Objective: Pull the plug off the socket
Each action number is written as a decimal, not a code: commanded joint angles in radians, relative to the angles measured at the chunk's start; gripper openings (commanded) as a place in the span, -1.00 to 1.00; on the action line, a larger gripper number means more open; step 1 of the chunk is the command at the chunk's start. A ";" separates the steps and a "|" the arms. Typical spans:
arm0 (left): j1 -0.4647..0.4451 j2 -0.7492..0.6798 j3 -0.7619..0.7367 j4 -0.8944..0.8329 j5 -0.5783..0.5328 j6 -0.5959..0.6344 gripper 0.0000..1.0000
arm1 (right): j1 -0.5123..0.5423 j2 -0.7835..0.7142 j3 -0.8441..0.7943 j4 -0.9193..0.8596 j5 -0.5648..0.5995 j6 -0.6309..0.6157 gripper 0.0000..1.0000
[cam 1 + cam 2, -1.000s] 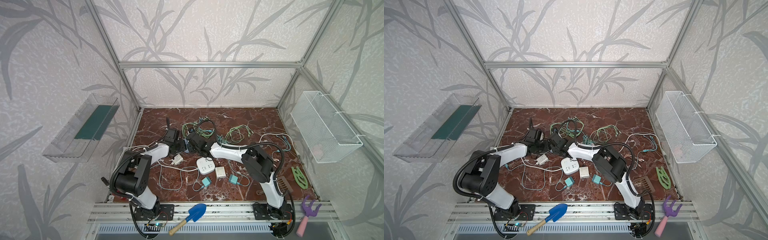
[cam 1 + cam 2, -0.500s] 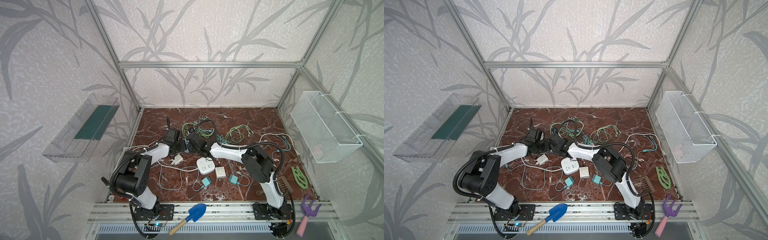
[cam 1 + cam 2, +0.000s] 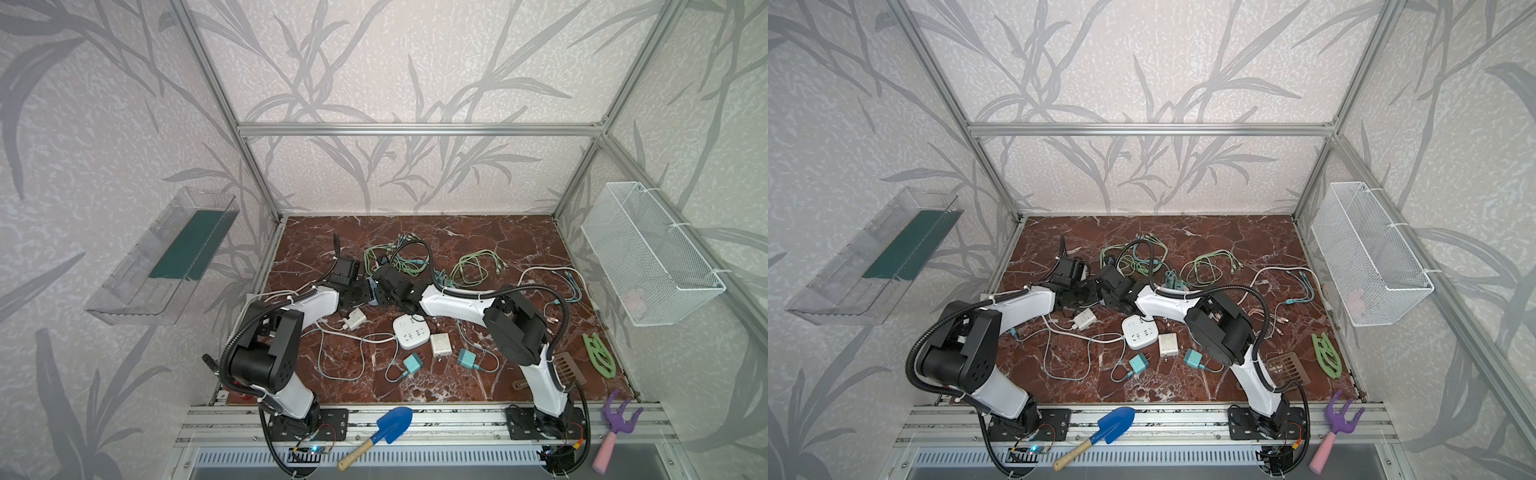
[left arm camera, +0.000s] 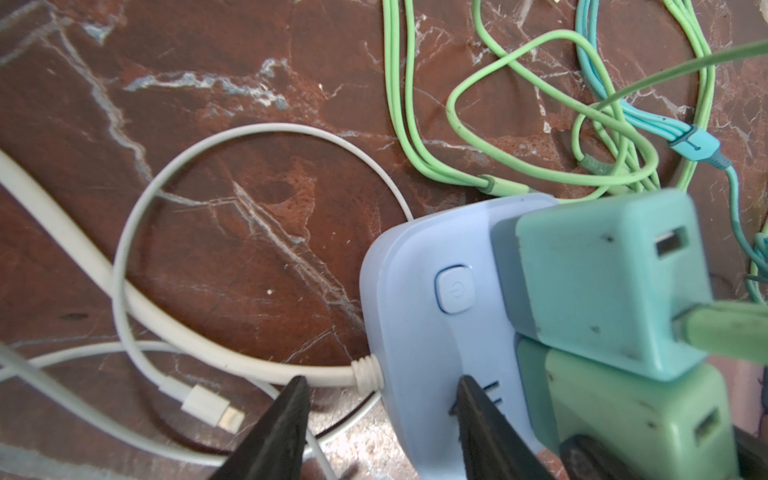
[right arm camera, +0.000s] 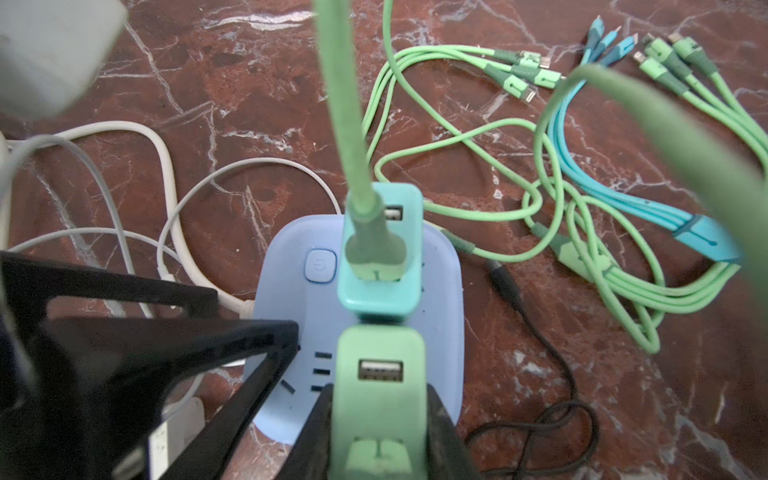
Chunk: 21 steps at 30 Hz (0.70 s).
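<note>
A light-blue socket (image 5: 440, 311) (image 4: 415, 324) lies on the marble floor with two plugs standing in it. My right gripper (image 5: 380, 390) (image 3: 383, 286) is shut on the green plug (image 5: 380, 345) (image 4: 640, 415). Just beyond it stands a teal plug (image 5: 374, 299) (image 4: 602, 282) with a green cable (image 5: 340, 104) in one of its ports. My left gripper (image 4: 381, 380) (image 3: 365, 293) is open and straddles the socket's edge by the white cord. One of its fingers (image 5: 232, 357) rests on the socket's face, the other stands clear beside it. In both top views the grippers cover the socket.
Green and blue cable bundles (image 3: 471, 268) lie behind the socket. In front are a white socket (image 3: 410, 336), a white charger (image 3: 440, 344) and two teal chargers (image 3: 412, 364). A black cable (image 5: 540, 345) runs beside the socket. A mesh basket (image 3: 648, 257) hangs on the right wall.
</note>
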 commanded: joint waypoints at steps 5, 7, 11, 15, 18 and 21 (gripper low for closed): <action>0.008 0.049 -0.022 -0.093 -0.086 -0.004 0.14 | 0.034 -0.076 0.005 -0.004 0.027 -0.038 -0.83; 0.008 0.046 -0.021 -0.094 -0.087 -0.006 0.14 | 0.035 -0.074 0.006 -0.007 0.026 -0.036 -0.83; 0.008 0.044 -0.018 -0.099 -0.089 -0.004 0.14 | 0.036 -0.072 0.014 -0.016 0.037 -0.037 -0.83; 0.008 0.042 -0.020 -0.099 -0.086 -0.005 0.14 | 0.035 -0.077 0.016 -0.026 0.055 -0.040 -0.83; 0.008 0.043 -0.021 -0.099 -0.083 -0.007 0.14 | 0.034 -0.081 0.022 -0.034 0.064 -0.042 -0.83; 0.008 0.042 -0.020 -0.100 -0.084 -0.004 0.14 | 0.032 -0.082 0.032 -0.043 0.052 -0.038 -0.83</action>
